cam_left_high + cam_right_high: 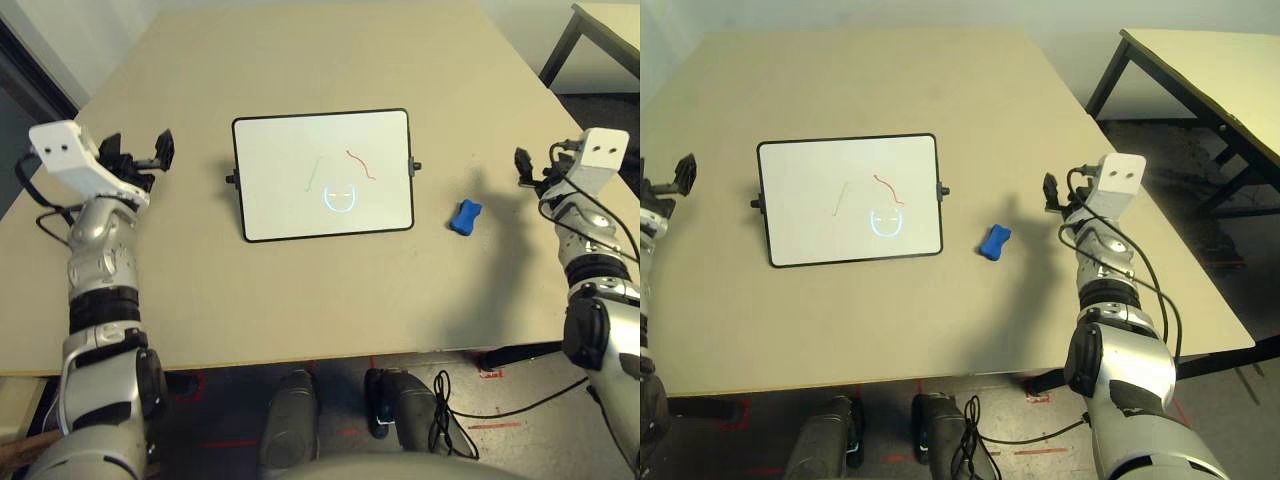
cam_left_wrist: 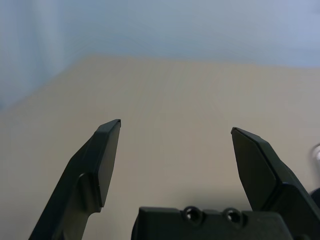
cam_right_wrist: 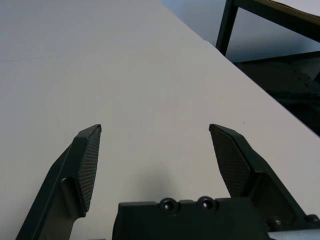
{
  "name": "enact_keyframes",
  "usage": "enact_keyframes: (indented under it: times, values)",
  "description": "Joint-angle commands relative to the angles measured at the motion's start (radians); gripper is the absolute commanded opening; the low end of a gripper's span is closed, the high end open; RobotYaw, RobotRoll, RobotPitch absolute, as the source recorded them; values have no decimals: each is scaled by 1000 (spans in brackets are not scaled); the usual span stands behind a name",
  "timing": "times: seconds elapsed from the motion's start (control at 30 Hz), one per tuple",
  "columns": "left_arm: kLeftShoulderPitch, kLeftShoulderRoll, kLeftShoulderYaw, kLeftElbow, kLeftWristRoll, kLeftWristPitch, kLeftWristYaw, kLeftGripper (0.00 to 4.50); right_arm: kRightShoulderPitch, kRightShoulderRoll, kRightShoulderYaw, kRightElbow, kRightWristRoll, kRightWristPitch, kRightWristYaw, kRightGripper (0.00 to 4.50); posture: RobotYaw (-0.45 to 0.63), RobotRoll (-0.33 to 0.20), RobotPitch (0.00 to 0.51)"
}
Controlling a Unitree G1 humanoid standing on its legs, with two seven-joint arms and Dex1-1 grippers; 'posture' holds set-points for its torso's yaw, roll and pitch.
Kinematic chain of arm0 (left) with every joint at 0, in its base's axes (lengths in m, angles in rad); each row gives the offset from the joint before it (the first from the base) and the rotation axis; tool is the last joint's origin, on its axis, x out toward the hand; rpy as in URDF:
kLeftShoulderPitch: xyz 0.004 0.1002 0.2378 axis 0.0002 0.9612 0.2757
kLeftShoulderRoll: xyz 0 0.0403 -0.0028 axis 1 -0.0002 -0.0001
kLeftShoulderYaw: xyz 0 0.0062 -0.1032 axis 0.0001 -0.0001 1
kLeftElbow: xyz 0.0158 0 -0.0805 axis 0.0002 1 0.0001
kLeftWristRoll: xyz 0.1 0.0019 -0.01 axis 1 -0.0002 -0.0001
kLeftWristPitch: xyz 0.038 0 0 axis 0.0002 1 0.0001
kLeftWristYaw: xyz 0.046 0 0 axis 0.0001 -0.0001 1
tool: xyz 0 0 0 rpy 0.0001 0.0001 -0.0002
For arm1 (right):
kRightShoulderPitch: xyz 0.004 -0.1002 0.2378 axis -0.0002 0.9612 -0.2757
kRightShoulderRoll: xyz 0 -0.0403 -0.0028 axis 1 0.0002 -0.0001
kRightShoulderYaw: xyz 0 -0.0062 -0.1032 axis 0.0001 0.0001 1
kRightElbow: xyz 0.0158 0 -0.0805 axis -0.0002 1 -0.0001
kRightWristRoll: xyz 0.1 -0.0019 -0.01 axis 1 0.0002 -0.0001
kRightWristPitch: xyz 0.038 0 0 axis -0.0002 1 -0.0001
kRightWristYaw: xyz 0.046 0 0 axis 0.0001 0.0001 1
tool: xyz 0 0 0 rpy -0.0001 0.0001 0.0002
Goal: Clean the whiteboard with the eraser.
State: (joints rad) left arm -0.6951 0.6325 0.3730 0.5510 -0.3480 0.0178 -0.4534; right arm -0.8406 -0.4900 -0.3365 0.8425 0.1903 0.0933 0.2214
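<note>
The blue eraser is seen to the right of the whiteboard, well apart from it; to the whiteboard's left, the left gripper is spread wide, empty; beyond the eraser, the right gripper is likewise released.

Blue eraser, white board, one red line and one green

The whiteboard is plain white within a thin black frame, its side knobs black too. On it, a red line runs to the right of a thin, pale green line; nearer lies a glowing blue-white face mark. The eraser, right of the board, is solid bright blue. The table is an even beige. Both forearms are silver with black bands; the right gripper's black fingers have finely cross-hatched pads.
</note>
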Motion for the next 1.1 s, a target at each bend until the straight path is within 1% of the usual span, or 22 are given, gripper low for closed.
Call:
enact_keyframes:
  times: [0.03, 0.13, 0.23, 0.4, 0.47, 0.53, 0.7, 0.9, 1.03, 1.1]
  values:
    - [-34, 16, -48, -37, -16, 79, -98, 4500, 76, 52, 51, -335, 39, 347, -52, 4469, 44, 0, 141]
    - [-56, 8, -96, -103, -25, 134, -162, 4500, 128, 81, 82, -586, 54, 604, -94, 4469, 40, 0, 140]
    - [-64, -10, -140, -183, -33, 190, -201, 4500, 145, 102, 91, -731, 53, 787, -142, 4469, 37, 0, 143]
    - [-79, -50, -186, -271, -43, 258, -220, 4500, 149, 124, 108, -886, 38, 1026, -191, 4469, 21, 0, 153]
    - [-82, -60, -191, -287, -44, 275, -222, 4500, 149, 127, 111, -922, 32, 1080, -200, 4469, 18, 0, 154]
    - [-86, -75, -217, -299, -38, 282, -242, 4500, 162, 158, 110, -976, 35, 1155, -216, 4469, 12, 0, 157]
    - [-89, -96, -232, -311, -37, 296, -250, 4500, 191, 218, 103, -1044, 26, 1250, -240, 4469, 5, 0, 162]
    - [-85, -110, -258, -338, -37, 317, -269, 4500, 215, 271, 103, -1073, 9, 1291, -259, 4469, -1, 0, 167]
    - [-74, -109, -280, -376, -49, 370, -301, 4500, 226, 289, 104, -1082, -4, 1302, -261, 4469, -1, 0, 171]
    - [-57, -93, -309, -412, -50, 414, -336, 4500, 228, 292, 105, -1079, -10, 1304, -261, 4469, 2, 0, 173]
